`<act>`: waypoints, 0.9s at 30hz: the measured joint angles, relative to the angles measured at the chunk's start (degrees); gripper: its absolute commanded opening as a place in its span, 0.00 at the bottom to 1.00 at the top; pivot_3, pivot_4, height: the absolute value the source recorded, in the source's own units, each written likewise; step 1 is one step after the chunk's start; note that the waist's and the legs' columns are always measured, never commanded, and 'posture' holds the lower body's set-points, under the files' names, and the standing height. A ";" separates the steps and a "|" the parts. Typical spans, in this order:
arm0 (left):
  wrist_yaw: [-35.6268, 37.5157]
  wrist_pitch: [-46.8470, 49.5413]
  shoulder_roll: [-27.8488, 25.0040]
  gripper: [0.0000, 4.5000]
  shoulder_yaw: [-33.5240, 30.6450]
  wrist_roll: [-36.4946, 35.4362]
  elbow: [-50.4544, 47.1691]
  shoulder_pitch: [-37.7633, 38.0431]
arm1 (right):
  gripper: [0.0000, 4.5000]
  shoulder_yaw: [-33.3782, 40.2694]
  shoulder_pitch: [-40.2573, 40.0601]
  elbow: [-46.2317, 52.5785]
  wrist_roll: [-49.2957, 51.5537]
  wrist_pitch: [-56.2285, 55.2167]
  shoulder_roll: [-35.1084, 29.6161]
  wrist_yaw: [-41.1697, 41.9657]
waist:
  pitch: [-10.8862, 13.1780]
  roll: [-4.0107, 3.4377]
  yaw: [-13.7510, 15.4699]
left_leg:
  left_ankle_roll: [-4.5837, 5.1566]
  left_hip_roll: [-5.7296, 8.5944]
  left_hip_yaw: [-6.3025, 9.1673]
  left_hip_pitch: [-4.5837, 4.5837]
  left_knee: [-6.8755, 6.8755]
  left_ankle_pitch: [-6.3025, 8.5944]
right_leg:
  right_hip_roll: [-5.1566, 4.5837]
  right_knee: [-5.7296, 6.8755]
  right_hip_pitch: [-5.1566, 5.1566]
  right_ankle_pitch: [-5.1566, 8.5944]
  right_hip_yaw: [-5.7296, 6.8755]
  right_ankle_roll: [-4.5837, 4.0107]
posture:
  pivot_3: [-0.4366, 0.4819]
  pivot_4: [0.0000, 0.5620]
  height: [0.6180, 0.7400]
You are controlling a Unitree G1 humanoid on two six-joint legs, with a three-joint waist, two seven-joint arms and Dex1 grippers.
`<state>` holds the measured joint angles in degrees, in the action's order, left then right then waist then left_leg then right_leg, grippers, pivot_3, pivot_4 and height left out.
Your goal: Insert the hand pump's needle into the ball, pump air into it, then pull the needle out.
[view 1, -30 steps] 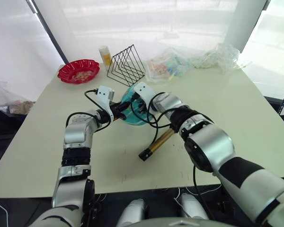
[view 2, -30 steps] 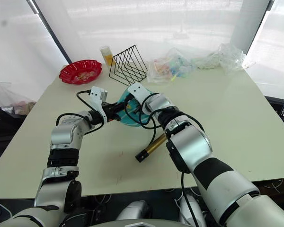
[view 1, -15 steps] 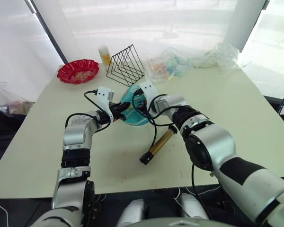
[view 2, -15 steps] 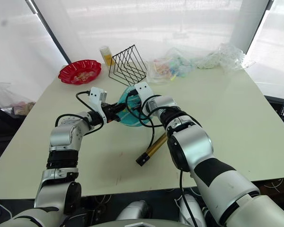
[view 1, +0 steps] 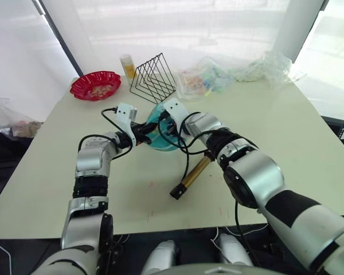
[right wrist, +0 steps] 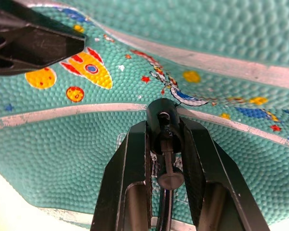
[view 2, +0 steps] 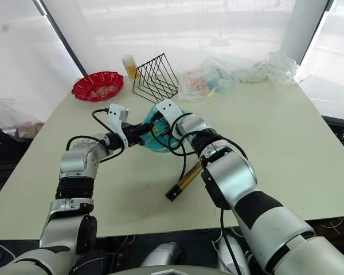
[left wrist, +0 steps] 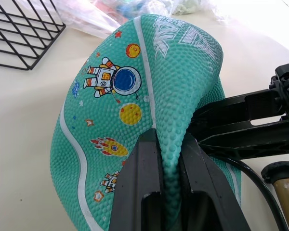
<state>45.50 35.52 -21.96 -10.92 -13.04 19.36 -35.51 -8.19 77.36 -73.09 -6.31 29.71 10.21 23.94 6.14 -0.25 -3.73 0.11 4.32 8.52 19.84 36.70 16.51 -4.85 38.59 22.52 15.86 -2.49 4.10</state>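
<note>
The left claw [left wrist: 169, 159] is clenched on a pinched fold of the limp ball [left wrist: 135, 91], holding it on edge in the air above the table [view 1: 286, 114] directly ahead of its fingers. The right claw [right wrist: 164, 149] grasps the black fitting of the needle [right wrist: 163, 120], whose tip sits against the ball's skin just past its fingertips, close beside a white stripe; whether the pin has entered the valve cannot be told. The pump [view 1: 190, 176] lies flat on the table behind the right claw, nearer the robot, its hose [view 1: 186, 153] looping up to the fitting. The step in hand looks like seating the needle. To do it well, the left claw should hold the fold firm so the skin does not give, while the right claw pushes straight along the pin's axis, without sideways lean that could bend it or skid it off the valve.
</note>
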 measured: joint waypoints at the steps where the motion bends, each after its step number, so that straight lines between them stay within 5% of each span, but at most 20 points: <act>1: 0.34 -0.20 -0.14 0.00 0.17 0.00 0.53 -0.30 | 0.07 -0.46 0.02 0.12 -0.45 0.00 -0.01 0.32 | 0.00 0.00 0.07 | 0.00 0.01 0.02 0.00 0.00 0.00 | 0.00 -0.01 0.00 0.00 0.01 0.00 | 0.48 0.27 1.00; 11: 2.28 -2.62 -0.50 0.00 1.22 0.02 3.87 -1.76 | 0.07 -9.39 0.01 2.08 -8.83 -1.22 -0.32 5.27 | 0.02 -0.01 0.63 | -0.01 0.03 0.07 0.02 -0.02 0.00 | -0.01 -0.04 0.00 0.00 0.04 0.00 | 0.48 0.27 1.00; 16: 2.61 -3.72 -0.12 0.00 2.26 0.05 4.01 -2.29 | 0.65 -11.16 -0.27 3.37 -10.46 -0.34 -0.74 7.84 | 0.24 0.00 1.31 | -0.02 0.04 0.14 0.08 -0.05 -0.01 | -0.01 -0.11 0.02 0.00 0.10 0.00 | 0.48 0.27 1.00; 20: 2.50 -4.07 -0.09 0.00 2.26 0.10 4.41 -2.48 | 0.97 -11.34 -0.76 5.11 -10.37 0.94 -1.34 9.87 | 0.27 -0.02 1.28 | -0.02 0.09 0.27 0.07 -0.06 -0.01 | 0.00 -0.11 0.03 -0.01 0.10 -0.02 | 0.48 0.27 1.00; 27: 2.55 -5.07 0.93 0.00 2.69 0.14 4.33 -3.13 | 0.99 -11.17 -7.73 20.58 -8.46 6.25 -6.78 15.72 | 0.68 -0.06 1.92 | -0.34 0.55 1.20 0.36 -0.04 -0.22 | -0.09 -0.24 0.16 -0.05 0.42 -0.05 | 0.48 0.27 1.00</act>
<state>48.06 30.45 -21.03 -8.23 -12.90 23.69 -38.64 -19.36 69.63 -52.51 -14.78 35.95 3.43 39.66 6.82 -0.31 -1.81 -0.24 4.86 9.72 20.20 36.66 16.30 -4.94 38.35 22.68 15.81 -2.07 4.05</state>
